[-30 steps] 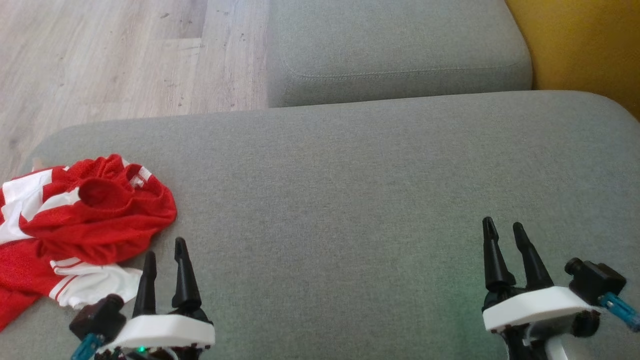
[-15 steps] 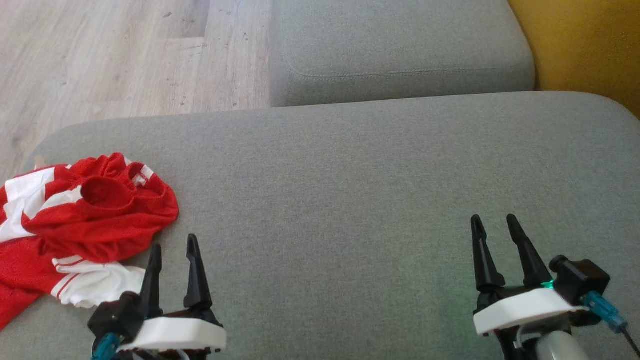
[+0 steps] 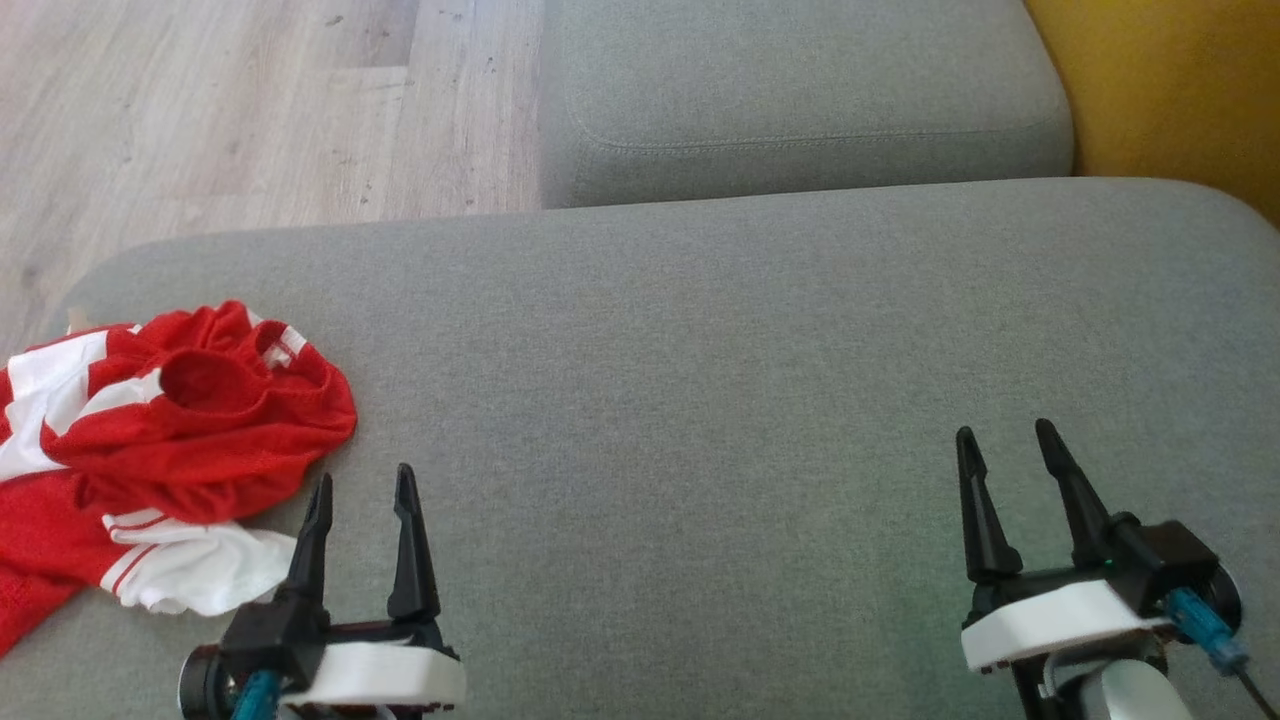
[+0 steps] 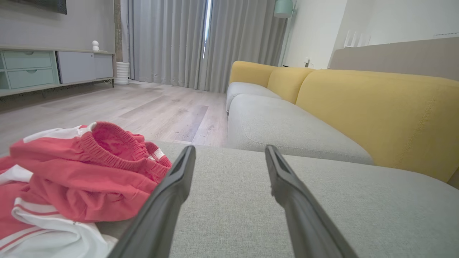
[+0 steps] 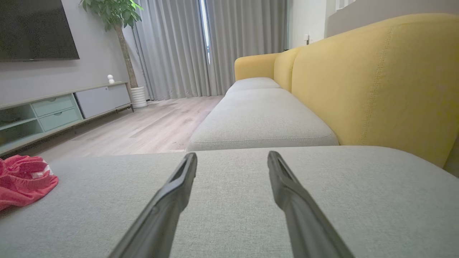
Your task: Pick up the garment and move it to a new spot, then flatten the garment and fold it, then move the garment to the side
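Note:
The garment (image 3: 170,440) is a red and white jersey lying crumpled at the left edge of the grey sofa cushion (image 3: 700,380). Its red elastic collar (image 4: 111,154) faces up in the left wrist view. My left gripper (image 3: 363,480) stands open just right of the garment's near white hem, not touching it. My right gripper (image 3: 1005,435) is open over bare cushion at the lower right, far from the cloth. In the right wrist view the garment (image 5: 21,179) lies at the far left, and both fingers (image 5: 172,193) hold nothing.
A second grey seat cushion (image 3: 800,100) adjoins at the back. The yellow backrest (image 3: 1170,90) rises on the right. Wooden floor (image 3: 230,110) drops off beyond the cushion's left and far edges. A low cabinet (image 4: 46,68) and curtains (image 4: 200,39) stand far off.
My left gripper has shifted right and turned more upright beside the garment. The right gripper has barely moved. Both stay open; the garment lies as before.

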Tool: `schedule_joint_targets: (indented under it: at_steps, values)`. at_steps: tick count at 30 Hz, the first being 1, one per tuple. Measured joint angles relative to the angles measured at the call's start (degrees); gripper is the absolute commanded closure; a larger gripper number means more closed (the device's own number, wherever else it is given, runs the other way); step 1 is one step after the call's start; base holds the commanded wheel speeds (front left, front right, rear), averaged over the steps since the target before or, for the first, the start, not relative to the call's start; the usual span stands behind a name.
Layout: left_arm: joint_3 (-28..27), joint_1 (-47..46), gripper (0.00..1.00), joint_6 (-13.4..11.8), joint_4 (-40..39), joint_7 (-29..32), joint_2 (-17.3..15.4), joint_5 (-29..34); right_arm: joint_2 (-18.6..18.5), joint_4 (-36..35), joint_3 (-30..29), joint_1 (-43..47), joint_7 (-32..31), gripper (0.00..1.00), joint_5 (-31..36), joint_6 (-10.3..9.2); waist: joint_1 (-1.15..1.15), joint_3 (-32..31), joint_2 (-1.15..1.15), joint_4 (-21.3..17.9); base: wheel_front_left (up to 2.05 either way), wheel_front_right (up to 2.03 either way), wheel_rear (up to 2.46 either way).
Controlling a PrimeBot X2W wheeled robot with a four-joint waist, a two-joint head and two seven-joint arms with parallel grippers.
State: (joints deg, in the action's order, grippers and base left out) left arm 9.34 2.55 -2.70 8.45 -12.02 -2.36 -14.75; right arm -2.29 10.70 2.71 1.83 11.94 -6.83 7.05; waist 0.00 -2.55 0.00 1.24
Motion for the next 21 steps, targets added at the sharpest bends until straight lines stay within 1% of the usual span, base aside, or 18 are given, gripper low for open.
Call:
schedule_joint_targets:
  at_steps: [11, 14, 21]
  values:
    - [0.1, 0.0, 0.00, -1.8, 0.0, -1.7, -0.1, 8.0, 0.0, 0.9, -1.4, 0.0, 1.8, 0.00, 7.4, 0.00, 0.00, 0.1, 0.00, -0.3, 0.00, 0.00, 0.00]
    - [0.1, 0.0, 0.00, -1.9, 0.0, -2.3, -0.1, 10.0, 0.0, 1.0, -1.4, 0.0, 2.3, 0.00, 9.6, 0.00, 0.00, 0.0, 0.00, -0.3, 0.00, 0.00, 0.00]
    - [0.1, 0.0, 0.00, -1.9, 0.1, -2.4, -0.1, 10.7, 0.0, 1.2, -1.4, 0.0, 2.3, 0.00, 10.4, 0.00, 0.00, 0.0, 0.00, -0.4, 0.00, 0.00, 0.00]
